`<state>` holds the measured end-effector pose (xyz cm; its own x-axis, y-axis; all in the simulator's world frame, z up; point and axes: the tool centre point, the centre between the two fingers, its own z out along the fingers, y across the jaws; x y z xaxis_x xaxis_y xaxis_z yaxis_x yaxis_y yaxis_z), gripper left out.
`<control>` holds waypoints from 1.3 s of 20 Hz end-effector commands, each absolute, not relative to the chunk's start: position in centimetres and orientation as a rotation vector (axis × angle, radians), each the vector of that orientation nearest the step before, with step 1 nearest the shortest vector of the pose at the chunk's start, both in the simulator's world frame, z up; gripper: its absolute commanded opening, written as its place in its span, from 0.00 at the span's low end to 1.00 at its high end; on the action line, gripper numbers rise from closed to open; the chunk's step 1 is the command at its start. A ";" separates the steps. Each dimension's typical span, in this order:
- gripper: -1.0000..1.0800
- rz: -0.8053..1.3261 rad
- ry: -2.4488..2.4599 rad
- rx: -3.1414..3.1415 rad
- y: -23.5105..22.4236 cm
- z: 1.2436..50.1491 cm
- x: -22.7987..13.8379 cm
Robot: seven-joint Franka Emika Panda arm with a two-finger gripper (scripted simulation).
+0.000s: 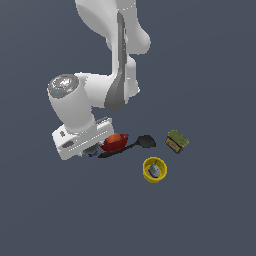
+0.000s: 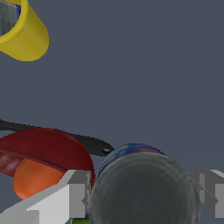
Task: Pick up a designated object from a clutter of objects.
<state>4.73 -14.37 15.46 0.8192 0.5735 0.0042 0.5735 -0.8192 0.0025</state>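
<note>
Filling the wrist view, the squat can with its dark grey top is sitting between the gripper fingers, which are flanking its sides; whether they are pressing it I cannot tell. Beside it a red bowl is holding an orange ball.

From the exterior view, the arm is hanging low over the clutter, hiding the can; a black spatula, yellow cup and olive-green box are lying nearby.

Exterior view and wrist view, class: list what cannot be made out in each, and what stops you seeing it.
- Exterior view: the squat can is almost wholly hidden under the arm's hand.
- Wrist view: the gripper fingers flank the can; contact cannot be told, and the lower edge cuts them off.
- Wrist view: the yellow cup is cut off at the corner.
- Exterior view: the olive box label is too small.
</note>
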 end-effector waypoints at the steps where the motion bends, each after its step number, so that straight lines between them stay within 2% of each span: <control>1: 0.00 0.008 0.944 2.995 -15.5 18.4 4.3; 15: 0.00 0.004 0.944 2.997 -21.6 33.7 2.4; 26: 0.00 0.001 0.943 2.997 -24.4 40.3 2.0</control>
<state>2.01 -24.17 39.66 0.8202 0.5721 0.0010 0.5721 -0.8202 0.0002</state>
